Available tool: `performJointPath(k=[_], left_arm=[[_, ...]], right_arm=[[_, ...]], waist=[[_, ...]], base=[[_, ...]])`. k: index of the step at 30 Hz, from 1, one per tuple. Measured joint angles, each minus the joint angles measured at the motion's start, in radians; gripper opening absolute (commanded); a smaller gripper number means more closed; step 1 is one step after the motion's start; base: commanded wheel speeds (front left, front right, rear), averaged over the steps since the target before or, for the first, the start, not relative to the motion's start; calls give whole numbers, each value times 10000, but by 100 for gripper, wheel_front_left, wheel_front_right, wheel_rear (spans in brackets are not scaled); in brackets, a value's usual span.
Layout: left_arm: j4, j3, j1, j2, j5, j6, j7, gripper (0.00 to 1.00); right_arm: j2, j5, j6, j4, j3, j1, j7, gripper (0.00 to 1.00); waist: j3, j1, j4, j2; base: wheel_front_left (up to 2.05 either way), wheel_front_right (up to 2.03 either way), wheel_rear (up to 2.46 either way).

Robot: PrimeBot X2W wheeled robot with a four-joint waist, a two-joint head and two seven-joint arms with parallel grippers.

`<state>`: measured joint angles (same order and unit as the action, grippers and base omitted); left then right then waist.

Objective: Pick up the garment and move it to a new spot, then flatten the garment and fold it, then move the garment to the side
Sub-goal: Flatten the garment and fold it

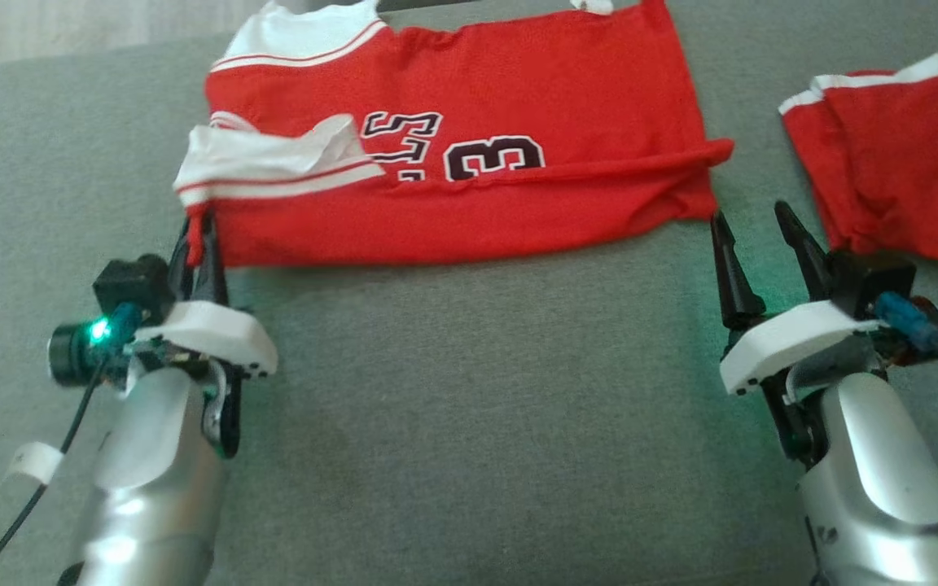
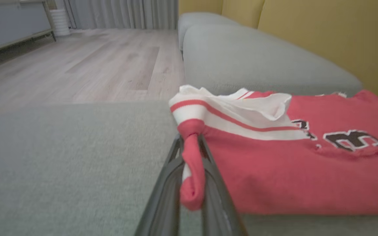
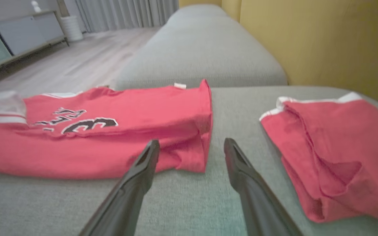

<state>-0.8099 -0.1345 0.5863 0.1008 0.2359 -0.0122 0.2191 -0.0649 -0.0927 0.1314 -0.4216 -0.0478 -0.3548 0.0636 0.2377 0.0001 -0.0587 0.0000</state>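
Red fabric is clamped in the left pincer (image 1: 200, 232) (image 2: 190, 139): both fingers are closed on a rolled strip at the near left corner of the jersey (image 1: 477, 228) (image 2: 274, 170), right below the white trim with its red stripe. That corner is lifted slightly and the white trim is folded over onto the chest print.

Right pincer (image 1: 750, 213) (image 3: 191, 142) has its two fingers spread wide with nothing between them. Its tips are just beside the jersey's near right corner; I can't tell if they touch the cloth.

Count: 2 pincers, 2 red garments.
1. The jersey (image 3: 126, 108), one piece, is folded lengthwise into a wide band lying across the grey sofa cushion (image 1: 469, 407). A black "3" with a white outline is readable; the letters next to it are partly covered by the fold. The right end is bunched, with a crease along the top layer.
2. The red shorts (image 1: 900, 163) (image 3: 333, 141), one piece with white trim, lie rumpled on the same cushion to the right, apart from the jersey.

Further out: a second grey cushion (image 3: 202, 55), a yellow backrest (image 3: 323, 42), the wooden floor (image 2: 77, 65), grey curtains (image 2: 123, 13) and one low cabinet (image 3: 11, 36).
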Motion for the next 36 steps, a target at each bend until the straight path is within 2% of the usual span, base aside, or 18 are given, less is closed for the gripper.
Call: performJointPath(k=[9,18,25,26,27,29,36], left_arm=[[1308,-617,-34,-169,-280,224,213,0],[1722,-936,-65,-209,-336,228,213,0],[1829,-1151,-64,-291,-351,224,215,0],[1827,-1166,-64,-295,-349,224,215,0],[1822,-1174,-64,-295,-349,222,215,0],[1787,-1187,-64,-295,-347,222,215,0],[1549,-1198,-183,-274,-272,211,213,0]], right_arm=[[40,-366,0,-1848,945,-1096,-1151,100],[40,-1258,0,-3919,1174,-2499,-1666,100],[0,-44,0,-5417,1356,-3603,-1783,100],[-10,94,0,-5576,1310,-3738,-1781,47],[-23,284,0,-5676,1221,-3828,-1762,0],[-48,796,0,-5837,999,-3947,-1569,0],[-255,1028,0,-6167,514,-3954,-811,0]], waist=[[4,0,572,0],[301,0,850,0],[452,0,1134,0],[461,0,1170,0],[466,0,1198,0],[461,0,1231,0],[205,0,1161,0]], base=[[0,0,0],[0,0,0],[0,0,0],[0,0,0],[0,0,0],[0,0,0],[0,0,0]])
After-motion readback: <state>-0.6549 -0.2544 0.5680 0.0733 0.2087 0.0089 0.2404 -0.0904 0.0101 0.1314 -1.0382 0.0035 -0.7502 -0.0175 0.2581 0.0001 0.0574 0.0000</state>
